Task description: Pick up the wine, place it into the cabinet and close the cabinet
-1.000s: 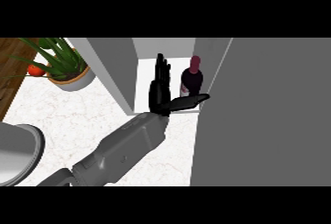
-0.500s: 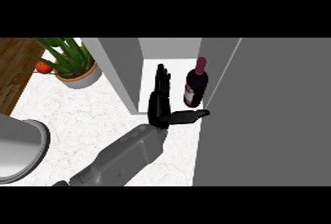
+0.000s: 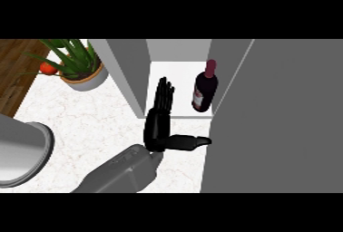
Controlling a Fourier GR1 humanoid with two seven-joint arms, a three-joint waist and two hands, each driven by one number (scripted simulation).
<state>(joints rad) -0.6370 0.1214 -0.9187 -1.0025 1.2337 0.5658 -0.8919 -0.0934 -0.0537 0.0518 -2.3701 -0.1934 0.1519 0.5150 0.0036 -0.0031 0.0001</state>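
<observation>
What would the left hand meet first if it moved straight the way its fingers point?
Probably the back wall of the cabinet. The left hand points straight fingers into the open cabinet, a line passing left of the wine bottle, though depth is unclear.

The wine (image 3: 205, 90) is standing inside the cabinet (image 3: 130, 72), toward its right side. The left hand (image 3: 159, 122) is lying left of it, apart, across the cabinet's front edge. A potted plant (image 3: 77, 68) is sitting on the counter (image 3: 87, 120), left of the cabinet.
</observation>
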